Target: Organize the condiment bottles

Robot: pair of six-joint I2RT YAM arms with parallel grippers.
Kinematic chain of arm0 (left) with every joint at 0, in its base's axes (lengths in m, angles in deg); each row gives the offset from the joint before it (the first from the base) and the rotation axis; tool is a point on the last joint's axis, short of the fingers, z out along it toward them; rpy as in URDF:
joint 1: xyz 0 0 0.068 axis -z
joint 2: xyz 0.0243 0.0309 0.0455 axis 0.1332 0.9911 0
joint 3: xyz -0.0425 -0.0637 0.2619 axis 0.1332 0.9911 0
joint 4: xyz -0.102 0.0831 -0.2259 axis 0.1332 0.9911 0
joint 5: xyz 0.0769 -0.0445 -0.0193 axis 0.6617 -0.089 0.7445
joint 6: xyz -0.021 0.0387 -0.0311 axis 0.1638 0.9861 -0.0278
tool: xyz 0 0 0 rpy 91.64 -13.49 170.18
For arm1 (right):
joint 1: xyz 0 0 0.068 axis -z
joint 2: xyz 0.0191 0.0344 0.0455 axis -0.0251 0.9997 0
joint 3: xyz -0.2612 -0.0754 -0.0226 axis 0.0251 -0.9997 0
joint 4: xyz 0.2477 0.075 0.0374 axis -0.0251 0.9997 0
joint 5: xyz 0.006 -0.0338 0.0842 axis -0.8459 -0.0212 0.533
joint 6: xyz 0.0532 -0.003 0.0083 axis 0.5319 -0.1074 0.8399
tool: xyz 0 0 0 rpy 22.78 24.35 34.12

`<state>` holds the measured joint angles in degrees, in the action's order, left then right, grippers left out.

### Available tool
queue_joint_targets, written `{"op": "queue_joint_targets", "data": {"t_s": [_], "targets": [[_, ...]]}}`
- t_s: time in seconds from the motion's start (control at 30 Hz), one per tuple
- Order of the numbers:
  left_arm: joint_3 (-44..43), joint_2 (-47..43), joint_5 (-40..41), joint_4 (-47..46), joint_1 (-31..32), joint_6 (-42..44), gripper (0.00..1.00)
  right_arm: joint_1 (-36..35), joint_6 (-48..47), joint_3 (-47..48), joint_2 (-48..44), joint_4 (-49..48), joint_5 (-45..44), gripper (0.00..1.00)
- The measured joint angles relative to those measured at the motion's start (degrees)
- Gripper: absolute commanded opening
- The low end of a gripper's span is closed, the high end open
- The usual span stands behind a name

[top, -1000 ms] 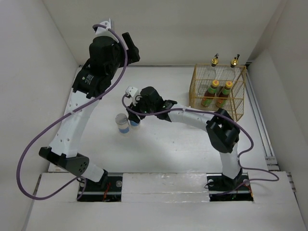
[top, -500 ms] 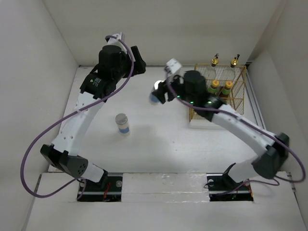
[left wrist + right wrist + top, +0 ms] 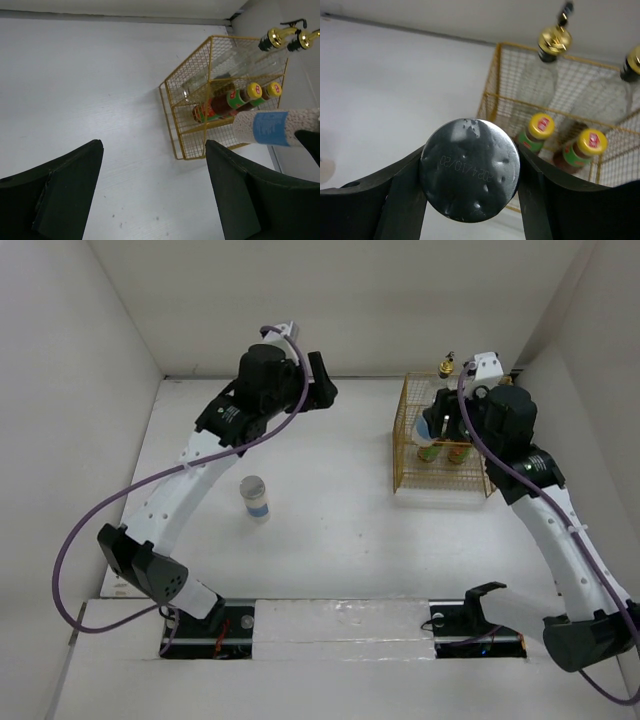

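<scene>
Over the wire basket's (image 3: 402, 440) left half, the right pincer (image 3: 440, 425) grips one silver-lidded jar (image 3: 469, 169) by its sides. Inside the basket stand two glass bottles (image 3: 547, 65) (image 3: 615, 95) along the far side, with two sauce bottles (image 3: 537, 131) (image 3: 582, 147) before them. Well left of the basket a second jar (image 3: 256, 498) stands across a broad stretch of worktop (image 3: 330, 510). Left of the basket the left pincer (image 3: 152, 150) gapes, holding nothing; walls (image 3: 580, 330) stand close by the basket's far and right edges

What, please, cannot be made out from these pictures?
Right wrist view: the held jar shows only its lid, which hides the label.
Top view: the right arm hides the right glass bottle; the right wrist view's edge crops its stopper.
All views: sauce bottles' label text is too small.
</scene>
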<state>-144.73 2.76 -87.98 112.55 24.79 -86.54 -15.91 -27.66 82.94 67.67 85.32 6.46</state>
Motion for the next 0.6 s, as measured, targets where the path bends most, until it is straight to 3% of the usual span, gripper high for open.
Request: {"op": "queue_joint_targets", "data": {"t_s": [0.4, 0.6], "targets": [[0.26, 2.95, 1.2, -0.55, 7.78, 0.02, 0.81, 6.45, 0.26, -8.35, 1.22, 2.78, 0.96, 0.12], [0.44, 2.95, 1.33, -1.18, 7.98, 0.04, 0.81, 6.95, 0.57, -12.74, 2.34, -2.03, 0.61, 0.13]]}}
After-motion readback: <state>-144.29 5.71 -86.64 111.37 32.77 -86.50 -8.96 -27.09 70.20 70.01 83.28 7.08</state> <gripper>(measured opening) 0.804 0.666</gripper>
